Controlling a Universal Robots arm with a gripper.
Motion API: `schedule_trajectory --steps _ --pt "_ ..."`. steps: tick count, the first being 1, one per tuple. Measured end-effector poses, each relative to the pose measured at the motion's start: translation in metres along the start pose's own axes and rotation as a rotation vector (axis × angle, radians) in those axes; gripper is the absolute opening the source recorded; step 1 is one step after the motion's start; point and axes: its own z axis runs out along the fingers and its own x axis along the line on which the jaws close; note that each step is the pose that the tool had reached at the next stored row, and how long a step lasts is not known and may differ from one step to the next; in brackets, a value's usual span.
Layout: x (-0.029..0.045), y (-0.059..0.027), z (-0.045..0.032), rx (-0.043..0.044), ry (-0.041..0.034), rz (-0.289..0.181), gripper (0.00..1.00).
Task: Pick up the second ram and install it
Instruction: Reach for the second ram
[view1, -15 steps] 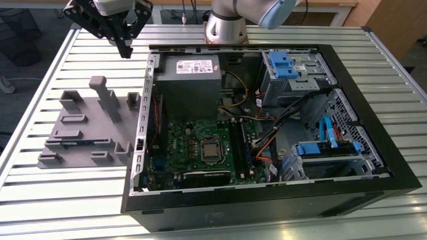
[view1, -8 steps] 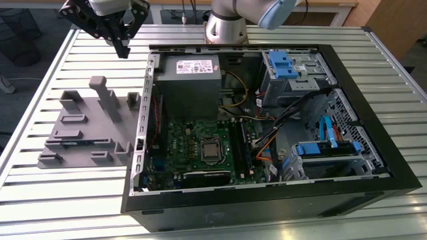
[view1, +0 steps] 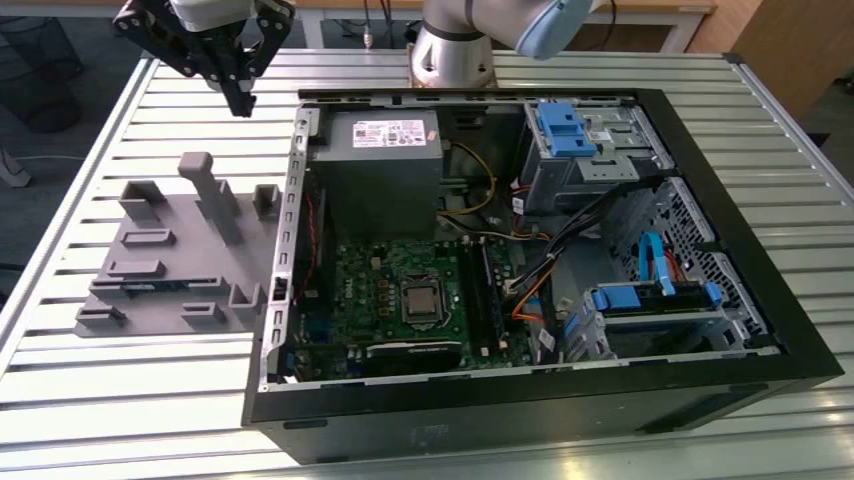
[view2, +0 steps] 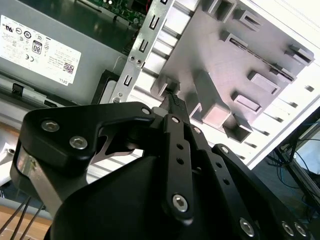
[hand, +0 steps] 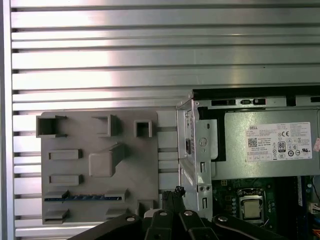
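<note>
The second ram (hand: 82, 197) is a thin dark stick seen edge-on, standing in a slot of the grey holder tray (hand: 80, 150). In the exterior view the ram (view1: 134, 285) lies along the tray's (view1: 174, 240) near side. My gripper (view1: 243, 103) hangs high above the table, beyond the tray's far end and apart from the ram. Its black fingers meet at the tips with nothing between them, as both wrist views show (hand: 175, 192) (view2: 172, 97).
An open computer case (view1: 787, 330) lies on the slatted table at the exterior view's right of the tray. Inside are the green motherboard (view1: 360, 290), long black slots (view1: 478, 290), a grey power supply (view1: 380, 160), cables and blue drive brackets (view1: 567, 130).
</note>
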Motion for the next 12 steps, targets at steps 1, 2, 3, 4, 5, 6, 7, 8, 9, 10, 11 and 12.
schedule_trajectory --steps 1,2,3,4,5,6,7,8,9,10,11,12 --pt "0.0005 0.0000 0.0000 0.0000 0.0000 0.000 0.11" --pt "0.0009 0.0000 0.0000 0.0000 0.0001 0.000 0.11" --pt "0.0014 -0.0001 0.0000 0.0000 0.0000 0.000 0.11" --pt "0.0018 -0.0001 -0.0001 0.0000 0.0000 0.000 0.11" --pt "0.0023 -0.0001 -0.0001 0.0000 0.0001 0.000 0.11" --pt "0.0027 -0.0001 -0.0001 0.0000 0.0001 0.000 0.11" --pt "0.0032 -0.0002 -0.0001 0.0001 0.0001 0.000 0.11" --pt "0.0035 -0.0002 -0.0001 0.0000 0.0000 0.000 0.11" --pt "0.0039 -0.0002 -0.0001 0.0000 0.0001 0.000 0.11" --pt "0.0043 -0.0002 -0.0001 0.0000 0.0001 0.000 0.11" --pt "0.0047 -0.0002 -0.0002 0.0000 0.0001 0.000 0.11" --pt "0.0052 -0.0002 -0.0001 0.0000 0.0000 0.000 0.11"
